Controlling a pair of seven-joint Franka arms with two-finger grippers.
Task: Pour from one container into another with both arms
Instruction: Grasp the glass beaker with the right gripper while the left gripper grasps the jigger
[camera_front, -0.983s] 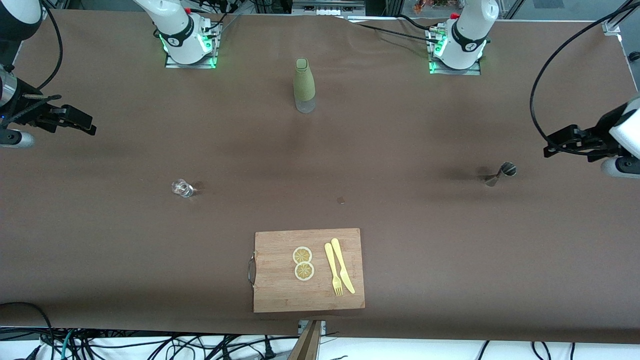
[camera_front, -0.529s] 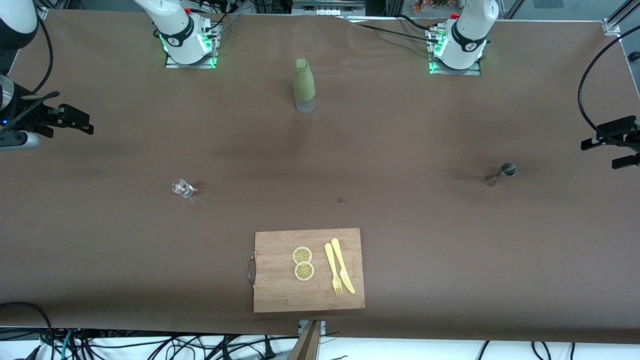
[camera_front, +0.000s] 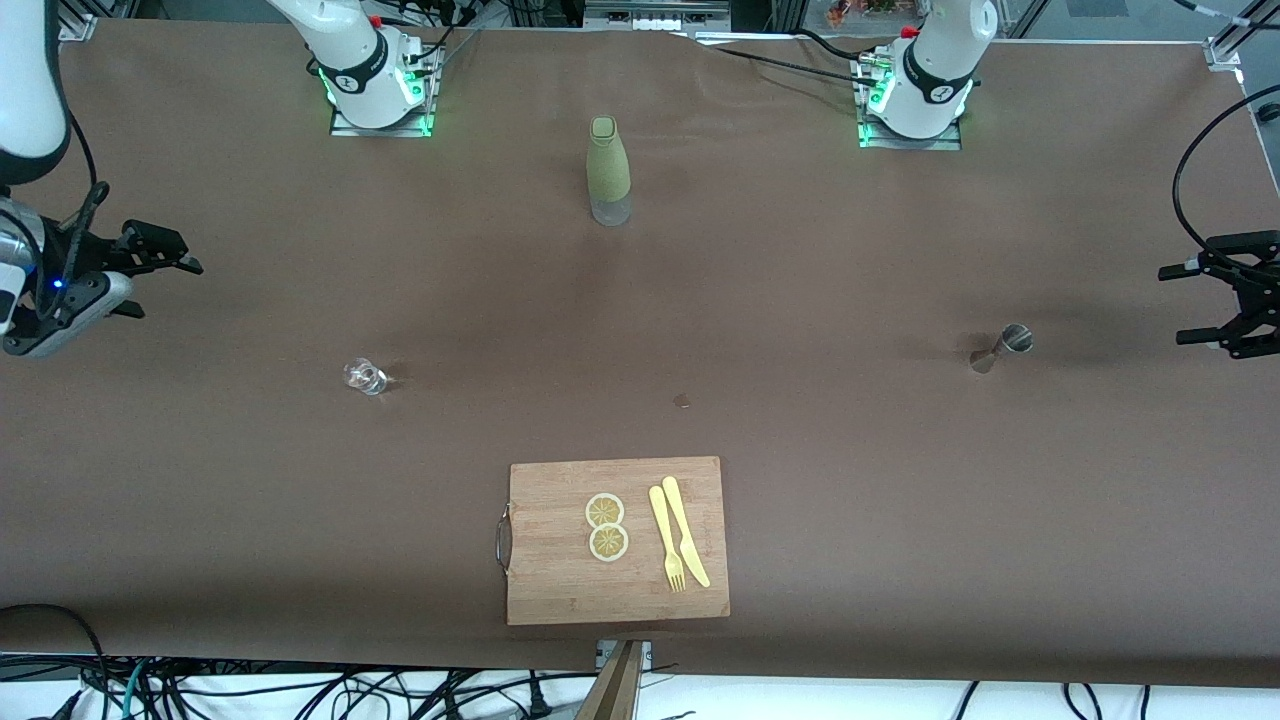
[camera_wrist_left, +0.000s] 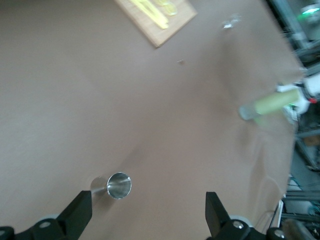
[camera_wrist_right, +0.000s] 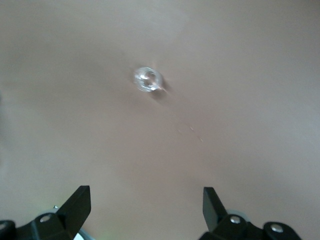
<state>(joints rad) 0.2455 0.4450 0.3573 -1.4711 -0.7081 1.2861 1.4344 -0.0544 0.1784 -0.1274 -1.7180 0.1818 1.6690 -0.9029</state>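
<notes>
The left gripper (camera_front: 1198, 303) hangs over the tabletop (camera_front: 800, 260) near the metal jigger (camera_front: 1003, 346), jaws spread wide (nothing between them). The right gripper (camera_front: 165, 285), jaws likewise apart and empty, hangs above the small glass (camera_front: 365, 376).

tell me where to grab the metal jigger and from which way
Grip the jigger at its narrow waist between the two cones. It stands upright, open mouth up, so come in level from the left arm's end of the table, where the open left gripper already hangs. Going by its shape, the flared cones should keep it from slipping.
</notes>
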